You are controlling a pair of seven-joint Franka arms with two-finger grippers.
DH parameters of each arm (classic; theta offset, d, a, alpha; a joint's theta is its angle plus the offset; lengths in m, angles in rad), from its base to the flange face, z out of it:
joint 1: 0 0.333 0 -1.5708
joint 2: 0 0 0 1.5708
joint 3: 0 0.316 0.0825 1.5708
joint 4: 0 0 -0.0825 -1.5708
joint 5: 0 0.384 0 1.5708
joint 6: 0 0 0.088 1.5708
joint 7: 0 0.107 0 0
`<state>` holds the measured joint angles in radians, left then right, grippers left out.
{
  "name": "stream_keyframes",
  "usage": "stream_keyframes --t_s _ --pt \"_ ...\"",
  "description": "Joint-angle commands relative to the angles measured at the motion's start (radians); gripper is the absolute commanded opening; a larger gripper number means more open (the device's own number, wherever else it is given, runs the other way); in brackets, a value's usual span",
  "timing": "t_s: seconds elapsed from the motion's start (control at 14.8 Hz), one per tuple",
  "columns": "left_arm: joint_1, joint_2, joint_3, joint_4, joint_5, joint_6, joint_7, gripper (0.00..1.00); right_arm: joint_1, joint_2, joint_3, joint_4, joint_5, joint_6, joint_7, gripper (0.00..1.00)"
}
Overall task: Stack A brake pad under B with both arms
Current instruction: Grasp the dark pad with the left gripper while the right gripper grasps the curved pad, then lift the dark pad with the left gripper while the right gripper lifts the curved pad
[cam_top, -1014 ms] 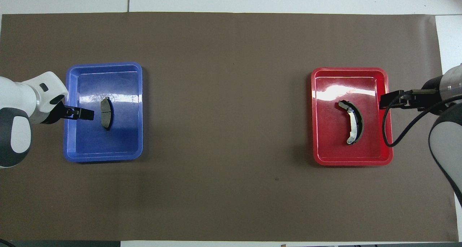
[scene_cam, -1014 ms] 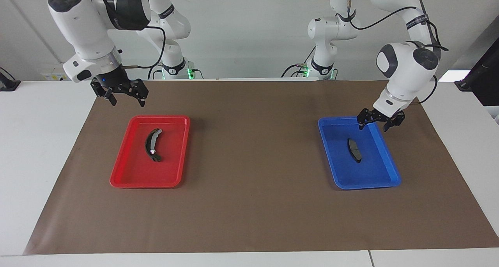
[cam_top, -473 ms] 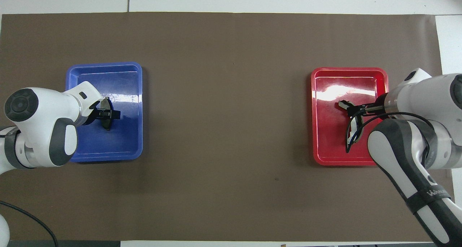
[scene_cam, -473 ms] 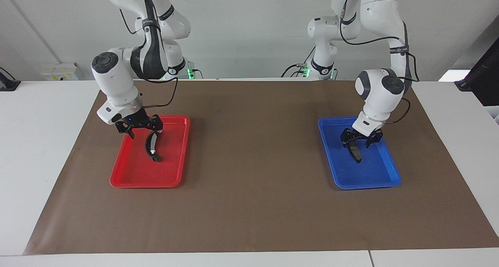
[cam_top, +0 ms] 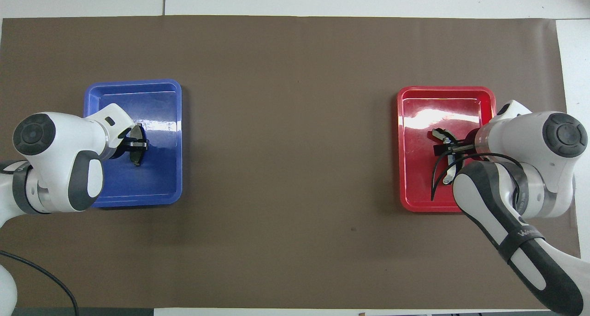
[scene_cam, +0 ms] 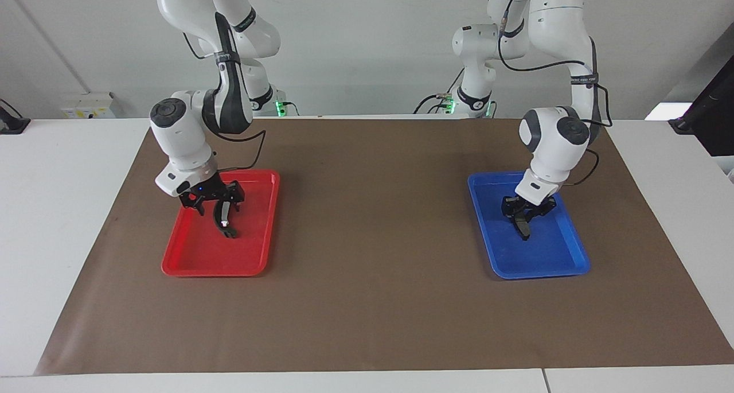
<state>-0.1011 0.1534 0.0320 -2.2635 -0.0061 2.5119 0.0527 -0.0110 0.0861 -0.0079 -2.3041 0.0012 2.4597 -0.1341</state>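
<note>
Item: our left gripper (scene_cam: pixel 523 211) straddles A brake pad (scene_cam: pixel 523 226) in the blue tray (scene_cam: pixel 565 261), right gripper (scene_cam: pixel 217 201) straddles B (scene_cam: pixel 223 221) in the red tray (scene_cam: pixel 189 264), fingers spread, nothing gripped; off-centre closing risks slips.

A plain pale wall (scene_cam: pixel 367 37) is running along the back, evenly lit. A white table (scene_cam: pixel 57 221) is stretching across, with a brown mat (scene_cam: pixel 373 301) lying over most of it and leaving white margins at both ends. A dark object (scene_cam: pixel 714 112) is sitting at the table's edge by the left arm's end
</note>
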Motion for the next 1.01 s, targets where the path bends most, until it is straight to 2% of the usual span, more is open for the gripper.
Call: stream_keyframes --t_s 0.0,0.27,0.54,0.81,0.95 --pt "-0.005 -0.026 0.008 0.016 -0.003 -0.06 -0.01 0.08 -0.015 0.024 0.005 -0.018 0.02 0.036 -0.039 0.99" --pt "-0.029 -0.081 0.008 0.163 -0.003 -0.33 -0.013 0.09 -0.026 0.024 0.005 -0.023 0.02 0.033 -0.042 0.98" --pt "-0.127 -0.089 0.008 0.287 -0.003 -0.461 -0.138 0.09 -0.029 0.023 0.005 -0.025 0.02 0.027 -0.076 0.91" --pt "-0.282 -0.074 0.008 0.295 -0.003 -0.417 -0.304 0.06 -0.035 0.017 0.005 -0.038 0.02 0.021 -0.119 0.68" --pt "-0.38 -0.017 0.008 0.289 -0.003 -0.322 -0.449 0.08 -0.035 0.015 0.005 -0.043 0.02 0.021 -0.131 0.54"
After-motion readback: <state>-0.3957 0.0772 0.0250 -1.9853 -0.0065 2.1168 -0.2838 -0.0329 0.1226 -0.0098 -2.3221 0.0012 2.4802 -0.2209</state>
